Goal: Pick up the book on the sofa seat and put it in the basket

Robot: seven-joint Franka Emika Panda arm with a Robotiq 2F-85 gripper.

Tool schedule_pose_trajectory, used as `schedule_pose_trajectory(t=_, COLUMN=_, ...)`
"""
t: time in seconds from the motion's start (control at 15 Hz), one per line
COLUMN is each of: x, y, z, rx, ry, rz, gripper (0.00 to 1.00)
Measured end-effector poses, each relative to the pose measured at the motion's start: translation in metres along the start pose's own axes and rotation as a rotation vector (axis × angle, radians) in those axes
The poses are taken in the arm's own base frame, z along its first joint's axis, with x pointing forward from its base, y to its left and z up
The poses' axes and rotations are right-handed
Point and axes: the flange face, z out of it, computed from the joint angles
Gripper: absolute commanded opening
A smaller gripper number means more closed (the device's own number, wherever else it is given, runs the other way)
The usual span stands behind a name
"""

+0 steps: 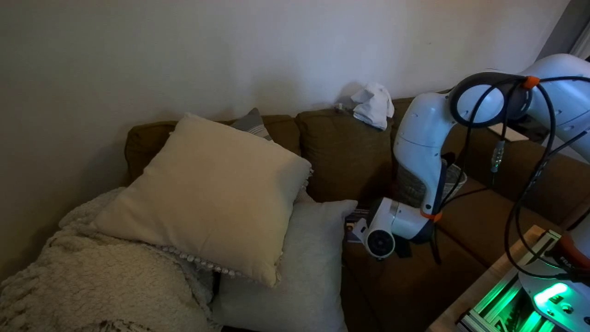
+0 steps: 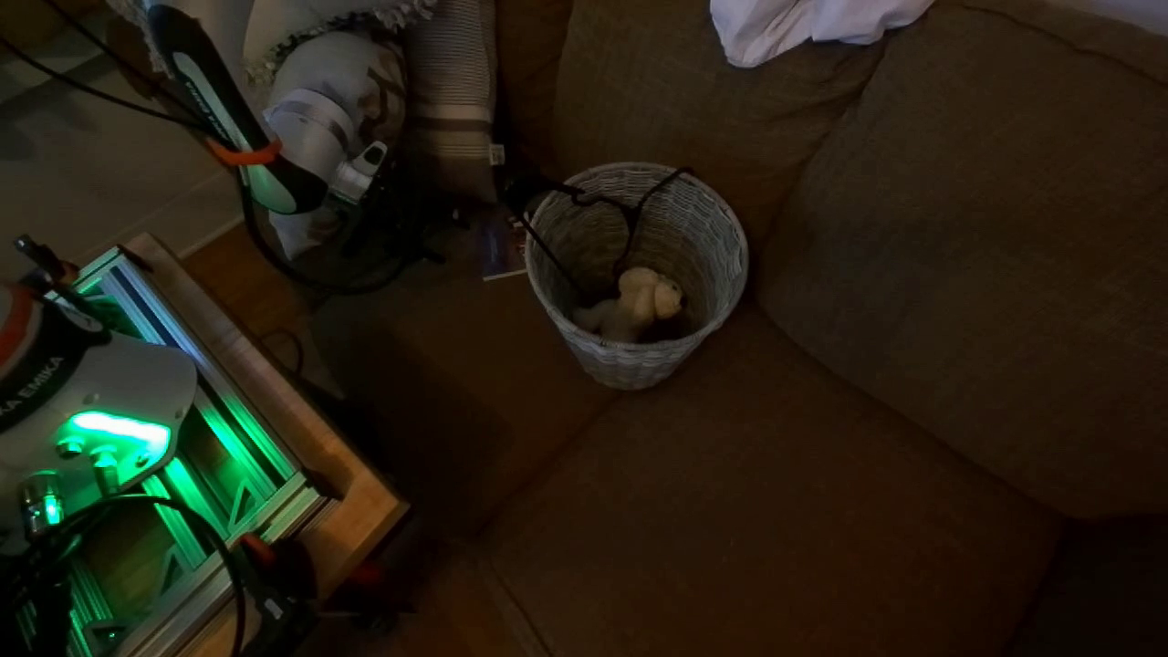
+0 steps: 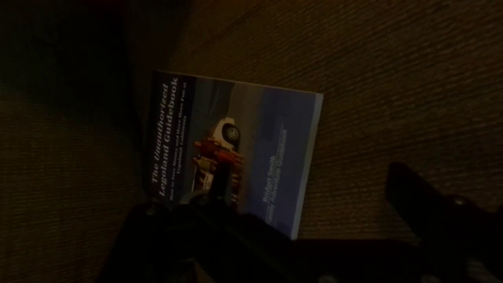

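Note:
The book (image 3: pixel 271 118) has a blue and dark cover with a small vehicle picture. It lies flat on the brown sofa seat (image 2: pixel 776 511). It shows partly in both exterior views (image 1: pixel 352 234) (image 2: pixel 502 251). My gripper (image 3: pixel 309 169) is open and empty in the dim wrist view. One finger overlaps the book's cover in that view, the other is over the fabric beyond the book's pale edge. My gripper hovers above the seat, not touching the book. In an exterior view the dark gripper (image 2: pixel 449 237) is left of the book. The woven basket (image 2: pixel 639 365) stands right of the book; it also shows behind the arm (image 1: pixel 410 184).
A pale plush toy (image 2: pixel 643 306) and a thin black object (image 2: pixel 630 214) are in the basket. A cream cushion (image 1: pixel 221 184) and a white cushion (image 1: pixel 313 263) lie beside the book. A white cloth (image 1: pixel 374 106) hangs on the backrest. The robot's wooden stand (image 2: pixel 365 502) borders the sofa.

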Motion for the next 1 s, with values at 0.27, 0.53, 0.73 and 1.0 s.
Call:
schedule_pose_trajectory(t=0.27, x=0.014, y=0.007, z=0.029, rx=0.002, ry=-0.094, rz=0.119, gripper=1.00)
schedule_pose_trajectory(t=0.53, x=0.024, y=0.008, z=0.062, rx=0.094, ry=-0.089, rz=0.118, gripper=1.00)
schedule_pose_trajectory(t=0.73, x=0.025, y=0.014, z=0.084, rx=0.187, ry=-0.049, rz=0.071, gripper=1.00)
schedule_pose_trajectory(t=1.0, x=0.021, y=0.033, z=0.109, rx=0.238, ry=-0.028, rz=0.058, gripper=1.00)
